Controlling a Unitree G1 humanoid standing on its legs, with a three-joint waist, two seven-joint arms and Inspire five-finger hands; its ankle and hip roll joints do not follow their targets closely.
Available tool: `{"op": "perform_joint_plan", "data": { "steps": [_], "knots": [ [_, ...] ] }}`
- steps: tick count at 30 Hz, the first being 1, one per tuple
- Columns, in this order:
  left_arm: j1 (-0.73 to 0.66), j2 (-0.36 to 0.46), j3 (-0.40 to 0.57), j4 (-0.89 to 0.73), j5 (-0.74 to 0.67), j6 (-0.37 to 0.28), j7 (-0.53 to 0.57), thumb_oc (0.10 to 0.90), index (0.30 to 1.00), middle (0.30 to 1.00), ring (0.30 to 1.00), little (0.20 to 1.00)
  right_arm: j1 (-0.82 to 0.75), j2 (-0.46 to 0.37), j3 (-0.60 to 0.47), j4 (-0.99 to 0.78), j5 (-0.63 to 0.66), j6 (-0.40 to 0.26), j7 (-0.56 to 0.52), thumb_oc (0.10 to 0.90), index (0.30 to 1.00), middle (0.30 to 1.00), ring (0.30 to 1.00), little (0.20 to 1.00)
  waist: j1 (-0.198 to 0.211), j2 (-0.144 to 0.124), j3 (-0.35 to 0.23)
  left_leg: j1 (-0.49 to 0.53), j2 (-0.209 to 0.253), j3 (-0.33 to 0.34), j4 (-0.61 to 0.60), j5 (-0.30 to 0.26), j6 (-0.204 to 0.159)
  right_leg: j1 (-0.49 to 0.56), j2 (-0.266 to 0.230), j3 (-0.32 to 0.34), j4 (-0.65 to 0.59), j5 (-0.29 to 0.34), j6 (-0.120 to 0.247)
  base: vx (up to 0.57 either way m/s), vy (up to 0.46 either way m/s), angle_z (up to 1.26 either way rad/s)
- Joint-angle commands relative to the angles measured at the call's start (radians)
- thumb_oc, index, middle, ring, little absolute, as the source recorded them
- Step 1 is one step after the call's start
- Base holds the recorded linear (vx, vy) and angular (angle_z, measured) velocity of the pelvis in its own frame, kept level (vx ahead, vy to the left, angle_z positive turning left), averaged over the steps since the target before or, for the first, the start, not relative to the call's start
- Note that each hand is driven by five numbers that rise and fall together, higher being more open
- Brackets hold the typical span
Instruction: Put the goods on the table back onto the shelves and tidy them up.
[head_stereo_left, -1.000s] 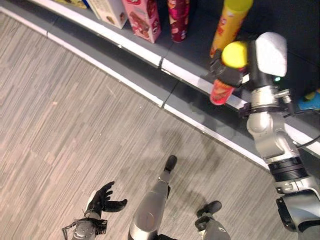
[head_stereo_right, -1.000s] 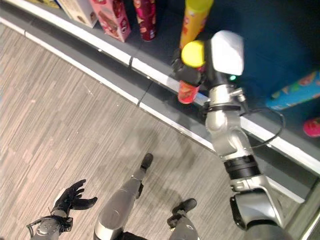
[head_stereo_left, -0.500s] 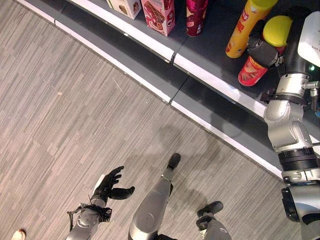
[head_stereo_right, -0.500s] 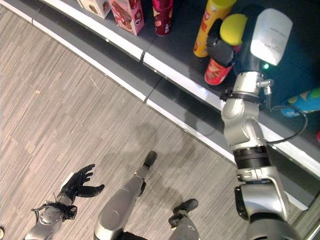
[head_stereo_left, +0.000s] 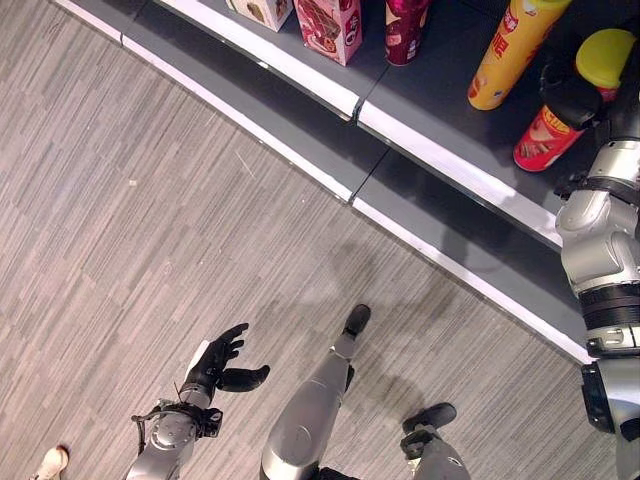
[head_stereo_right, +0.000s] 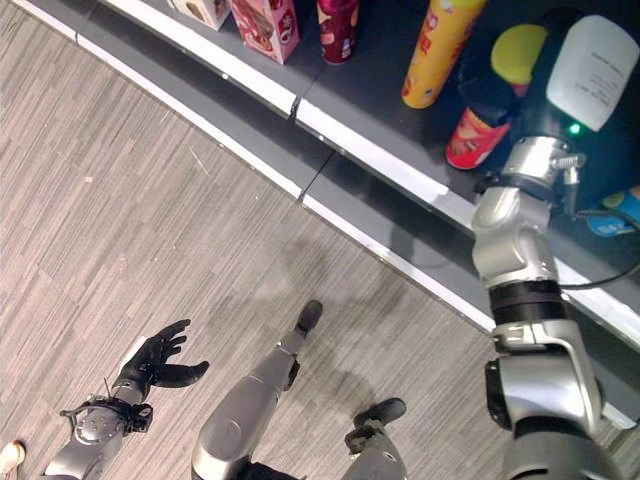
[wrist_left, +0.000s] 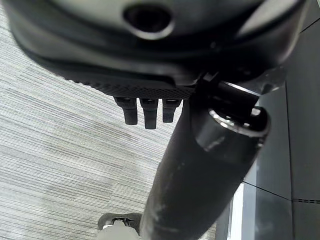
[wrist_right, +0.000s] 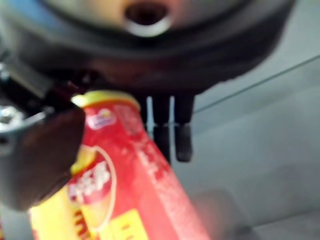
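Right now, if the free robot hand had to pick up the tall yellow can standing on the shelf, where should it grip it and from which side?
Probably around the middle of the tall yellow can, coming in from the open shelf front. It stands upright, a slim cylinder, so fingers can wrap its side. The red can held in the right robot hand crowds its right, so approaching from the front or left looks clearer. The left robot hand hangs open, low over the floor.

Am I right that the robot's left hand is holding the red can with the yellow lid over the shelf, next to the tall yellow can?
Not quite: it is the right hand that holds the red can, as the left eye view shows. The left hand hangs open over the floor. The can is indeed over the shelf, beside the tall yellow can.
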Motion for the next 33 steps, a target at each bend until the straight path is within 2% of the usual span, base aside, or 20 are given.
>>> {"op": "perform_joint_plan", "data": {
  "steps": [1,10,16,20,24,33],
  "knots": [
    [0.072,0.058,-0.043,-0.028,-0.016,-0.049,0.002,0.8,0.9,0.9,0.9,0.9,-0.104,-0.177,0.039,-0.055,-0.001,-0.02,-0.078,0.4,0.3,0.3,0.3,0.3,0.001,0.047,-0.052,0.108,0.043,-0.042,-0.1,-0.068,-0.036,-0.06,-0.05,0.041,0.19,-0.092,0.017,0.0,0.0,0.0],
    [0.06,0.048,-0.049,-0.024,-0.029,-0.051,0.015,0.8,0.9,0.9,0.9,0.9,-0.105,-0.195,0.05,-0.008,0.041,-0.02,-0.083,0.4,0.3,0.3,0.3,0.3,-0.018,0.039,-0.047,0.11,0.044,-0.037,-0.094,-0.076,-0.035,-0.067,-0.048,0.053,0.196,-0.092,0.016,0.0,0.0,0.0],
    [0.029,0.026,-0.051,0.066,-0.025,-0.055,0.035,0.8,0.9,0.9,0.9,0.9,-0.109,-0.171,0.054,0.0,0.061,-0.026,-0.093,0.4,0.3,0.3,0.3,0.3,-0.024,0.033,-0.044,0.112,0.046,-0.04,-0.091,-0.079,-0.035,-0.071,-0.048,0.056,0.2,-0.094,0.017,0.01,-0.016,-0.02],
    [0.027,0.024,-0.053,0.071,-0.022,-0.056,0.038,0.8,0.9,0.9,0.9,0.9,-0.107,-0.164,0.052,-0.001,0.062,-0.027,-0.097,0.4,0.3,0.3,0.3,0.3,-0.025,0.032,-0.044,0.113,0.046,-0.04,-0.093,-0.079,-0.035,-0.071,-0.048,0.058,0.2,-0.093,0.017,0.0,0.0,0.0],
    [0.015,0.011,-0.055,0.111,-0.017,-0.06,0.057,0.8,0.9,0.9,0.9,0.9,-0.115,-0.117,0.043,0.014,0.084,-0.025,-0.123,0.4,0.3,0.3,0.3,0.3,-0.026,0.031,-0.043,0.117,0.046,-0.046,-0.099,-0.079,-0.033,-0.071,-0.047,0.053,0.204,-0.097,0.016,0.01,-0.031,-0.01],
    [0.005,0.008,-0.058,0.137,-0.014,-0.062,0.063,0.8,0.9,0.9,0.9,0.9,-0.119,-0.113,0.041,0.031,0.089,-0.021,-0.14,0.4,0.3,0.3,0.3,0.3,-0.029,0.031,-0.043,0.12,0.044,-0.05,-0.101,-0.079,-0.033,-0.072,-0.048,0.052,0.207,-0.099,0.016,0.0,0.0,0.0]
  ]
}}
